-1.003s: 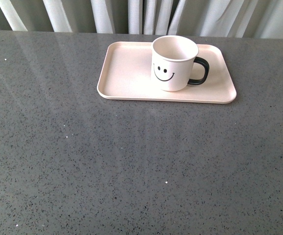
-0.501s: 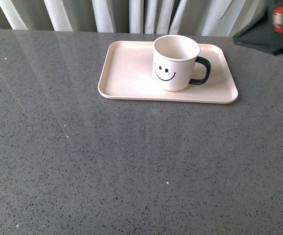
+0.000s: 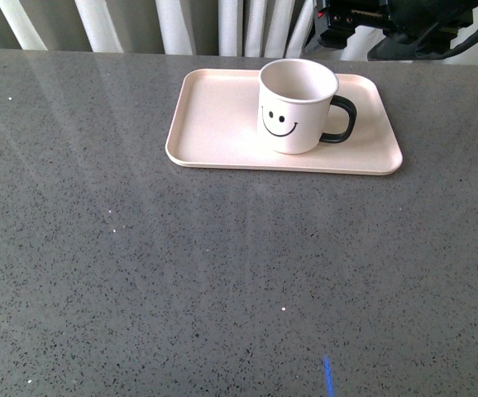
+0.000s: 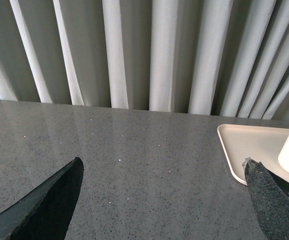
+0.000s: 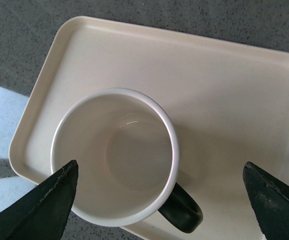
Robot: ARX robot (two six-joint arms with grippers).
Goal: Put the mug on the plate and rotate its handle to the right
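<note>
White ceramic smiley mug (image 3: pixel 295 107) upright on pale pink rectangular plate (image 3: pixel 210 124), near its middle; glossy black loop handle (image 3: pixel 344 120) points right. Task looks done. Right hand (image 5: pixel 159 171) above mug, spread, empty; left hand (image 4: pixel 163 164) spread over grey speckled surface (image 3: pixel 222 273). Next: right hand still moves lower and left, fingers to the mug.
</note>
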